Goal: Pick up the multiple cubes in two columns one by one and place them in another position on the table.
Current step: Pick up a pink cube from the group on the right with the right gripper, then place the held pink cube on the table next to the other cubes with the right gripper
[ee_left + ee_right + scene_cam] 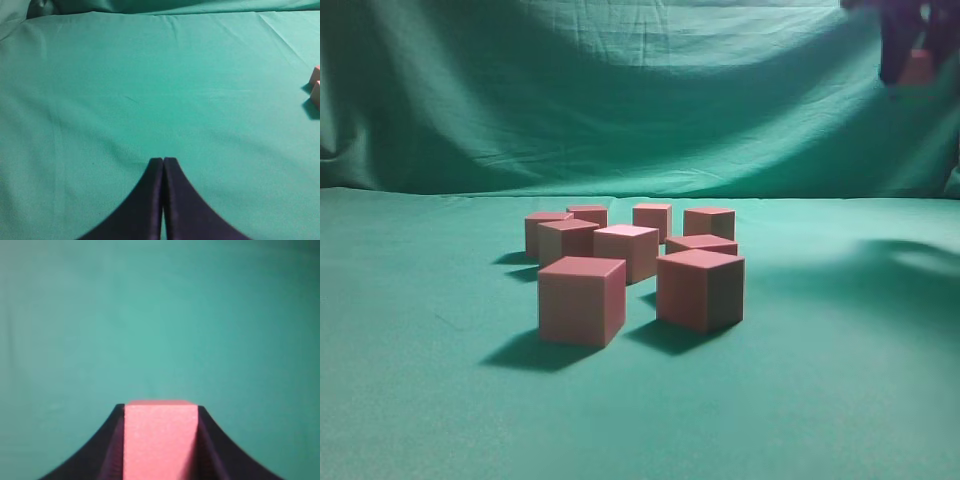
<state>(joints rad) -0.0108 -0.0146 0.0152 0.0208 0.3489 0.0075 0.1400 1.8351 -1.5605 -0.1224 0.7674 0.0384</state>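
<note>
The right gripper [160,412] is clenched on one cube [160,440], a matte pink block with sharp edges that fills the gap between the black fingers; in the exterior view it hangs high above the green table [840,400], in front of the wrinkled backdrop [620,90]. Well below and to its left, nine more cubes [630,262] stand in two loose columns, reddish-pink on top with paler tan-pink sides. The left gripper [163,160] is pressed together on nothing, low over bare cloth, with two cube corners far off to its right.
</note>
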